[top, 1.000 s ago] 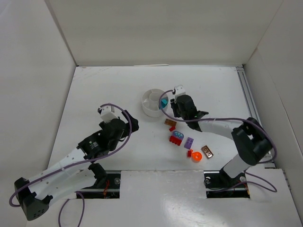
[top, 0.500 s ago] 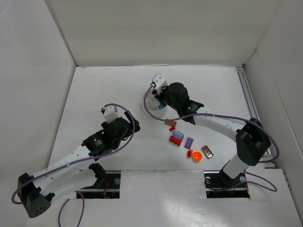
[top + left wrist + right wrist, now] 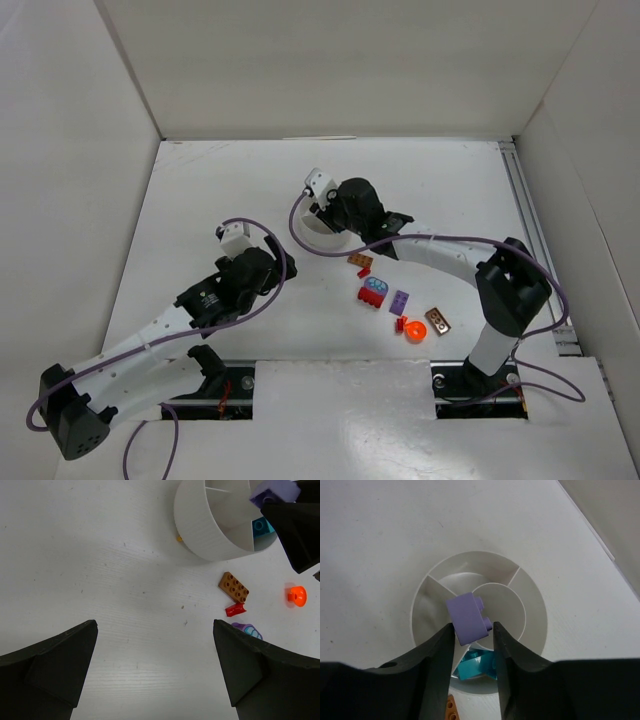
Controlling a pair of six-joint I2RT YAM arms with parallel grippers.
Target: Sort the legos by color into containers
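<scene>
White table; right gripper pinches purple brick above dish; left gripper spread, hovering.

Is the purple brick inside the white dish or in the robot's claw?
In the claw. The right gripper pinches the purple brick between its fingers above the dish; teal pieces lie in one compartment.

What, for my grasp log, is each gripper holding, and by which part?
Right gripper pinches the purple brick by two opposite sides; left gripper holds nothing.
</scene>
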